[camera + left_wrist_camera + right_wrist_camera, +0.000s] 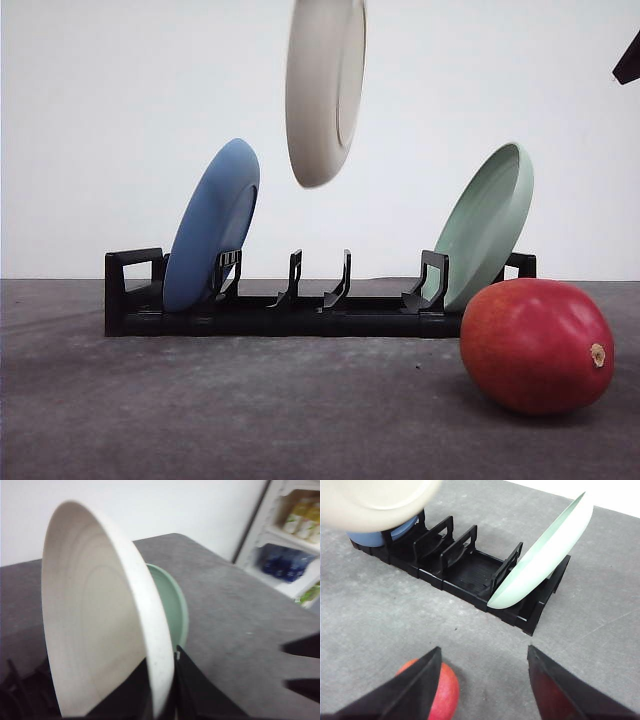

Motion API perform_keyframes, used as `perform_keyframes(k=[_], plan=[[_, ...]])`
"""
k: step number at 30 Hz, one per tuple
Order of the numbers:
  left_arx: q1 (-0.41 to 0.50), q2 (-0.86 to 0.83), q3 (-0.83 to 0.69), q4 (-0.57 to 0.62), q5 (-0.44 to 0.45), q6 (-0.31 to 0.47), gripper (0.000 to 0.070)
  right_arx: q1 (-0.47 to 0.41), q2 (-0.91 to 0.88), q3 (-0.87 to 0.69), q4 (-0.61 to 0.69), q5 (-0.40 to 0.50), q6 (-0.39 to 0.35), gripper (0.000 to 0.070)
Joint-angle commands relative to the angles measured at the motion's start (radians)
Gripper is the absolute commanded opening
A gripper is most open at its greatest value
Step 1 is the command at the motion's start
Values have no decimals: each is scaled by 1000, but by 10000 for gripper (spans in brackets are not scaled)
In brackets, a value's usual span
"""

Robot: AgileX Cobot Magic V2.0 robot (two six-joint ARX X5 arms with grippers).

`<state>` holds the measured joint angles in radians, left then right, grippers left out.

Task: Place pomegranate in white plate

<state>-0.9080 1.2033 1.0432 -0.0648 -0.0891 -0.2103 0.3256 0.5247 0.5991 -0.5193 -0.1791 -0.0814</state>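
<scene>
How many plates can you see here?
3: the blue plate leans at the rack's left end, the pale green plate at its right, the white plate hangs above the middle.

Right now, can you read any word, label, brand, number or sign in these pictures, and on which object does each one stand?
None can be read.
Yellow-labelled bottles and blue bottles on the shelf: labels too blurred to read.
White plate, blue plate, pale green plate, black dish rack and pomegranate: no print visible.
</scene>
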Motion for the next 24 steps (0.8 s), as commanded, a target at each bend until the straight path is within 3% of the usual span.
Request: perform_keyframes(k=[1, 8, 12, 18, 24], plan=[[-28, -46, -31, 4, -3, -22, 10, 4, 3, 13, 6, 3, -5, 348], [-110, -244, -224, -7, -129, -17, 10, 4, 3, 13, -9, 3, -5, 348], [-172, -321, -299, -103, -186, 28, 10, 4, 3, 13, -9, 3, -5, 348], [-274, -315, -316, -315, -272, 229, 10, 5, 3, 13, -9, 3, -4, 348], [-328, -193, -316, -327, -344, 425, 10, 4, 3, 13, -9, 3, -4, 348]])
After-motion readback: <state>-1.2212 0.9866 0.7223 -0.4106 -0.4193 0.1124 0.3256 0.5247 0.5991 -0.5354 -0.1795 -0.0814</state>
